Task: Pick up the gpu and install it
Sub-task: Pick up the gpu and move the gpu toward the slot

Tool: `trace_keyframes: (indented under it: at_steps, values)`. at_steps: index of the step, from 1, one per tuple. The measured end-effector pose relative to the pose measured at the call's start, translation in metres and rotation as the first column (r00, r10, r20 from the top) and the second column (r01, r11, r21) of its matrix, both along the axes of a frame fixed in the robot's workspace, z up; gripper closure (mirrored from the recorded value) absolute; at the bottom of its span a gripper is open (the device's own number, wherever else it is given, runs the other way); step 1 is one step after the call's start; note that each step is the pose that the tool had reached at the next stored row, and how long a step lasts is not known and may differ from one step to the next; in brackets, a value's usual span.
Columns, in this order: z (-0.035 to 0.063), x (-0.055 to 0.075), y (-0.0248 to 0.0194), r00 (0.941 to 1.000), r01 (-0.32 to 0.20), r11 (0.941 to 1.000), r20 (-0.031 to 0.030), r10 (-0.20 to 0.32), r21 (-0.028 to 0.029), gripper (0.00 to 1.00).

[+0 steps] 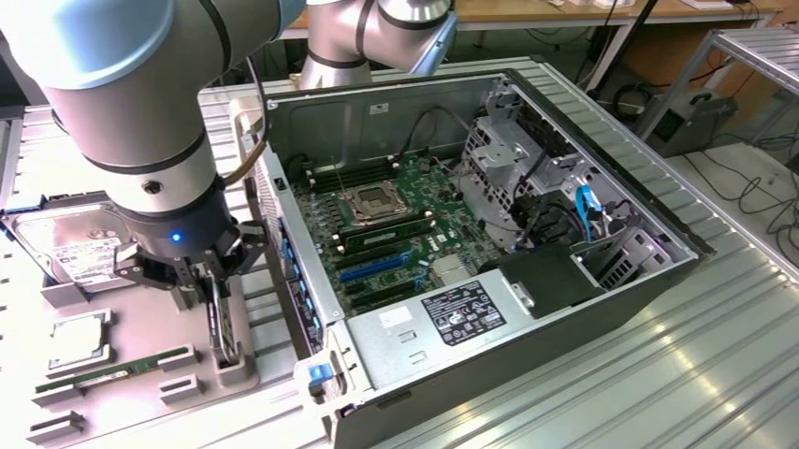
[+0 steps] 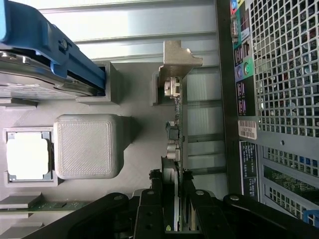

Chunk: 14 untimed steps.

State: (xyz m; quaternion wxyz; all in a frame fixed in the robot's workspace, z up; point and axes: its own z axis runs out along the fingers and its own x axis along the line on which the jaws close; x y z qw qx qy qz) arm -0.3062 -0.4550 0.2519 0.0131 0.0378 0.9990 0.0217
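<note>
The fingers (image 2: 151,204) are shut on the gpu (image 2: 175,129), one on each flat side of it. They hold the card near its middle. The gpu is thin and dark and it stands up on its edge. Its silver bracket (image 2: 177,57) is at one end.

In the exterior view, the fingers (image 1: 204,281) point straight down and the gpu (image 1: 223,327) sits in a slot of a grey holder (image 1: 238,374). The big grey robot arm (image 1: 125,94) goes up from the fingers.

The grey holder has other parts in it too. A hard drive (image 1: 69,243) lies on the far side of the arm. A square chip (image 1: 78,332) lies near the gpu, and a thin green stick (image 1: 112,367) lies just beside the chip.

On the exterior view's right of the holder is an open computer case (image 1: 624,281), lying on its side. Inside it you can see the green board (image 1: 387,234) with long slots. The case and the holder both rest on a metal table (image 1: 675,383) with long ridges.
</note>
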Motion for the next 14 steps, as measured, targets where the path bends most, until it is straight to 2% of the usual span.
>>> trace_keyframes:
  at_steps: [14]
  values:
    - [0.0039, 0.0, 0.0, 1.0, 0.0, 1.0, 0.0, 0.0, 0.0, 0.74]
